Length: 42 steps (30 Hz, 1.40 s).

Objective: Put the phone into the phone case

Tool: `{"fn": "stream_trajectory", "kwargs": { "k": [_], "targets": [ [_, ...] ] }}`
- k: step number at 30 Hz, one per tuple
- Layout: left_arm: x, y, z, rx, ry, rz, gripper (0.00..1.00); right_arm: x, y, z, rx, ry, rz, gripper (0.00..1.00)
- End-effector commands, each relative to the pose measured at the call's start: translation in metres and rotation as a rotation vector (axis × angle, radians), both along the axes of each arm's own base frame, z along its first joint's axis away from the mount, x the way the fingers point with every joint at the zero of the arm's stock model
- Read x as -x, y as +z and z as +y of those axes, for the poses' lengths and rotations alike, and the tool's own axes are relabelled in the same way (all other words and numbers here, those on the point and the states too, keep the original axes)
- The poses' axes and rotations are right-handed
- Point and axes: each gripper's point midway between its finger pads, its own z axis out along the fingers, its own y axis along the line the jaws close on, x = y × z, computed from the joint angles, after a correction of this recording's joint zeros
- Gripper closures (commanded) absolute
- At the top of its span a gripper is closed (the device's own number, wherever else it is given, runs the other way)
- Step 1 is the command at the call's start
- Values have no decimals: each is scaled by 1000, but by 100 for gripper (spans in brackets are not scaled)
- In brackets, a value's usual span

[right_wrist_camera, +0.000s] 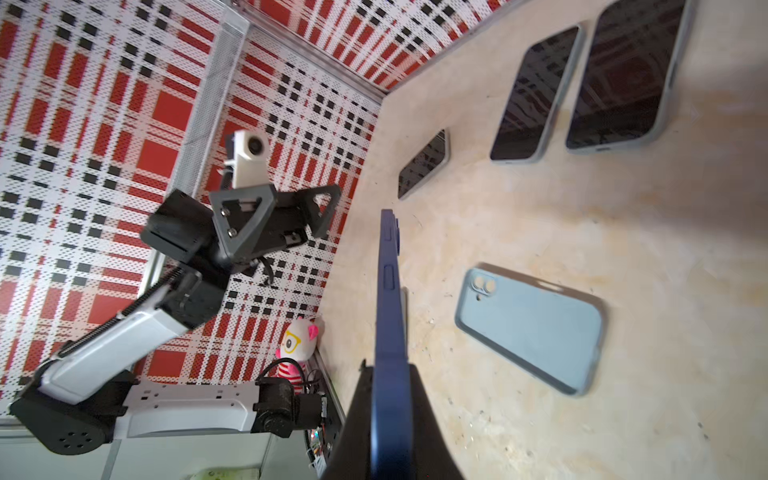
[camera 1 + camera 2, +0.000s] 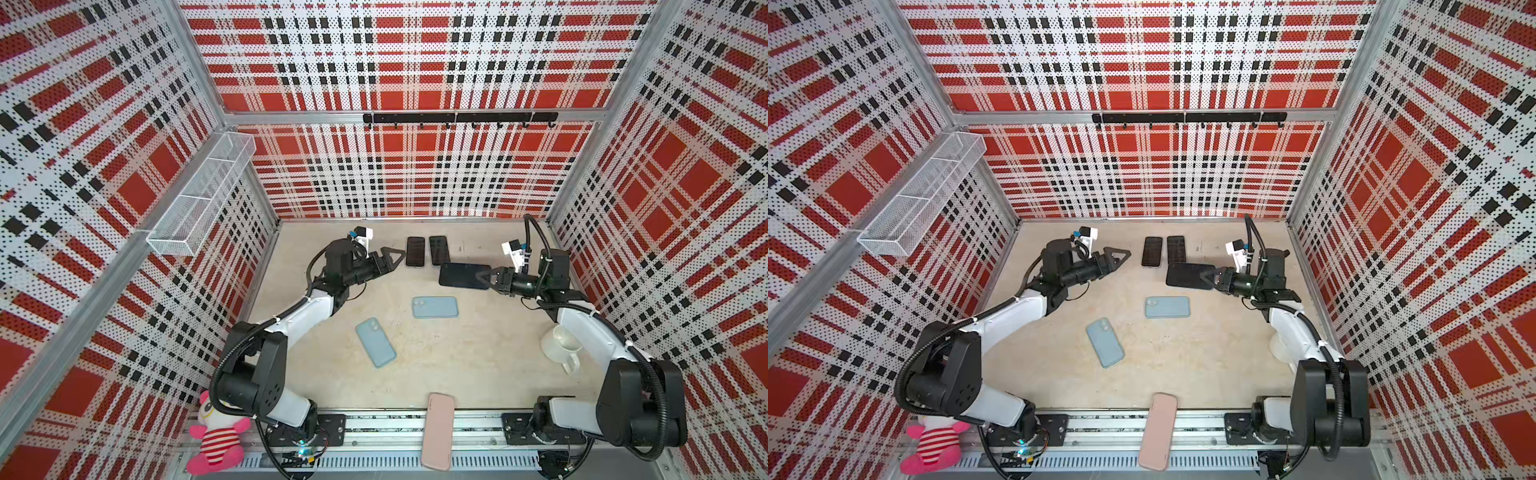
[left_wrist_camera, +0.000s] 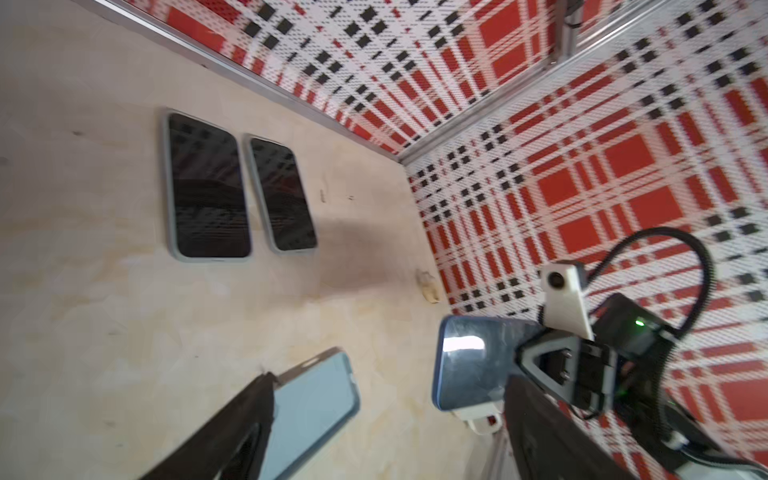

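My right gripper [image 2: 484,277] is shut on one short end of a dark blue phone [image 2: 461,274], which hangs flat a little above the table at the back right. The right wrist view shows the phone [image 1: 388,291] edge-on between the jaws. A light blue phone case [image 2: 434,307] lies flat on the table just in front of the phone, and it also shows in the right wrist view [image 1: 528,328]. A second light blue case [image 2: 375,343] lies nearer the front left. My left gripper [image 2: 395,258] hovers open and empty to the left of the phone, apart from it.
Two dark-screened phones in pale cases [image 2: 415,251] [image 2: 439,250] lie side by side at the back. A pink case [image 2: 438,432] overhangs the front rail. A white mug [image 2: 561,343] stands under the right arm. A pink plush toy [image 2: 216,432] sits at the front left.
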Motion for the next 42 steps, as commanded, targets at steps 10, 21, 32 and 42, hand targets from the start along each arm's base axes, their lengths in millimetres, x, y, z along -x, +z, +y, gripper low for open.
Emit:
{"fn": "stream_trajectory", "kwargs": {
  "k": [10, 21, 32, 42],
  "targets": [
    [-3, -101, -19, -393, -77, 193, 26, 1, -52, 10, 90, 35, 138, 100],
    [21, -147, -49, -432, -164, 275, 44, -11, -98, 23, 125, 102, 216, 100],
    [49, -193, -59, -501, -274, 364, 51, -15, -126, 20, 205, 109, 314, 100],
    [55, -200, -65, -473, -305, 395, 61, -7, -149, 30, 219, 123, 357, 100]
  ]
}}
